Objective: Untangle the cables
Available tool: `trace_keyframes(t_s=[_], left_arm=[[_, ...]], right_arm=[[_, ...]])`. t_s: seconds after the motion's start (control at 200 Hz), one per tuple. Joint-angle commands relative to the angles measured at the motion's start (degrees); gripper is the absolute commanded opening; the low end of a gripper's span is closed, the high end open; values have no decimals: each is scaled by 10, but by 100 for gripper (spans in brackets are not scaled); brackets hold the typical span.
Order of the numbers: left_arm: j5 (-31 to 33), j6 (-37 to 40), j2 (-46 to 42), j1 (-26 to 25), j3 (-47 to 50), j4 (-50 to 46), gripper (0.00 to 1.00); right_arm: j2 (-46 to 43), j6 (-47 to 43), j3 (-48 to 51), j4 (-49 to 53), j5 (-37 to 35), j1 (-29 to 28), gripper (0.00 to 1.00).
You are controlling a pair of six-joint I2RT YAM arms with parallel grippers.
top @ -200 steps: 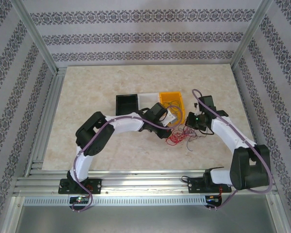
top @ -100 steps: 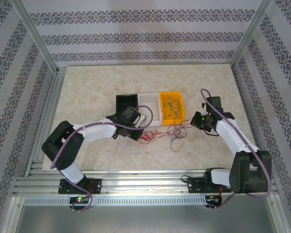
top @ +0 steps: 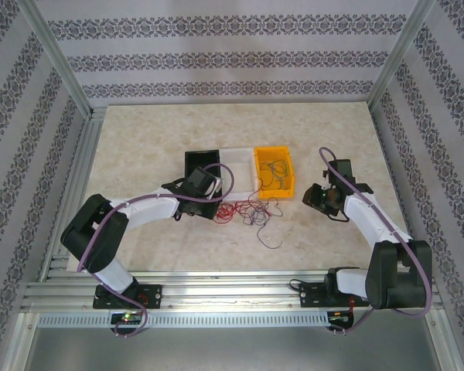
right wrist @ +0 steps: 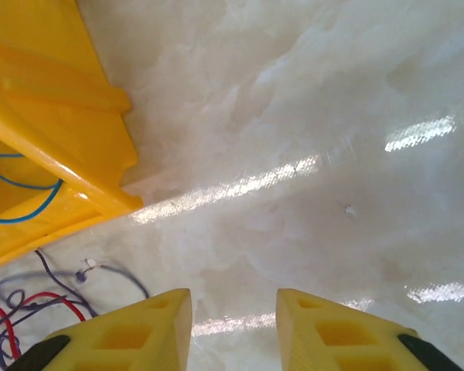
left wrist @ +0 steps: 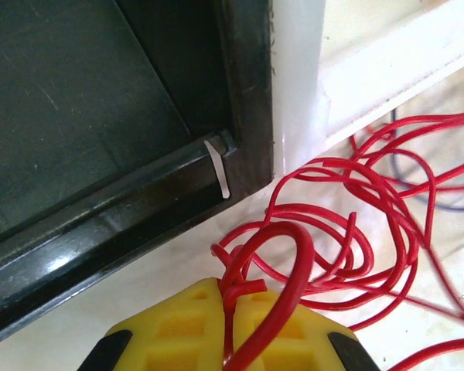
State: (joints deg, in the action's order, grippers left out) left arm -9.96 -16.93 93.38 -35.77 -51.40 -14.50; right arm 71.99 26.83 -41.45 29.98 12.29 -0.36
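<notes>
red cable [left wrist: 300, 259], pinched in left hand [left wrist: 230, 301]

Left arm [top: 143, 209]: I am seeing it lying low, stretching inward toward centre. Left gripper [left wrist: 230, 297]: fingers pressing together, pinching a red cable [left wrist: 294, 255]. Right arm [top: 371, 220]: elbow bending, wrist pointing inward. Right gripper [right wrist: 233, 309]: fingers standing apart.

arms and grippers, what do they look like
The left arm and right arm have white links, black joints and a purple-grey cable running alongside. The left gripper and right gripper have yellow fingers with recessed cells and black outer corners.
</notes>
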Motion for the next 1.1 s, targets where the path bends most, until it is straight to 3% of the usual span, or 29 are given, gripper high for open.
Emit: trace_keyframes(t_s=[0.0,0.165,0.385,0.525,0.804,1.094], left_arm=[[5,24,10,4,-6,-22,0],[-16,37,13,2,-14,-18,0],[-17,41,24,0,-21,-17,0],[-23,45,28,0,-26,-16,0],[-23,48,29,0,-28,-23,0],[-39,44,34,0,-27,-16,0]], right_arm=[[-21,-6,7,-15,13,3,37],[-22,-14,11,-27,38,-24,38],[-11,-6,28,-49,15,-156,38],[26,-11,6,-49,-23,-208,38],[111,-27,-35,-47,-93,-220,37],[170,-34,-66,-68,-102,-228,36]])
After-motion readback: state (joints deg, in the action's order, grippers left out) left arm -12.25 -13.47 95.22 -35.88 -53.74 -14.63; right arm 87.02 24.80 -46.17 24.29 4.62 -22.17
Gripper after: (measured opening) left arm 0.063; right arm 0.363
